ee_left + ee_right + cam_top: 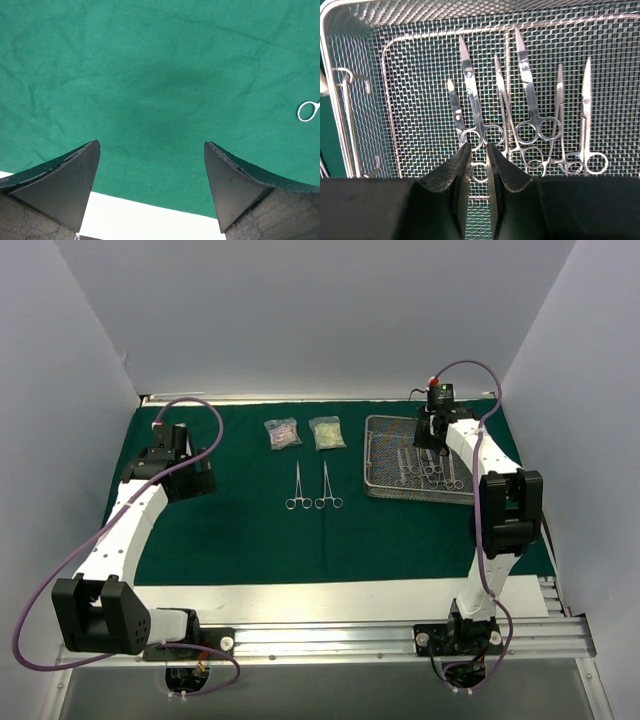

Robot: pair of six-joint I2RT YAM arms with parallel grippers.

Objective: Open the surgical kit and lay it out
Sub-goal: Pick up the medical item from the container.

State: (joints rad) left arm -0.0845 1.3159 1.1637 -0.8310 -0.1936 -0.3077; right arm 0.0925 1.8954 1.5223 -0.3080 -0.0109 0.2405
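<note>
The cloth (240, 540) lay already spread flat, with both packets (283, 433) side by side near its far edge and two instruments (298, 488) set out parallel just nearer than them, tips pointing away from me. So I judged the opening done and the laying-out part-way through: the step in hand was lifting the next instrument from the tray (383, 440), which sat on the cloth at the far right with the rest of the steel (530, 100) lined up inside it. My right claw (479, 150) hung above the tray, its fingers drawn narrow, not yet down at any ring. My left claw (151, 144) stood spread wide and empty over bare cloth on the left, well apart from everything. The next move, as I saw it, called for a firm bite on one ring and a straight lift, slow enough that the neighbouring handles, touching and crossing each other, did not snag and come along. Then a carry to the open cloth beside the two already placed, laid parallel to them.
</note>
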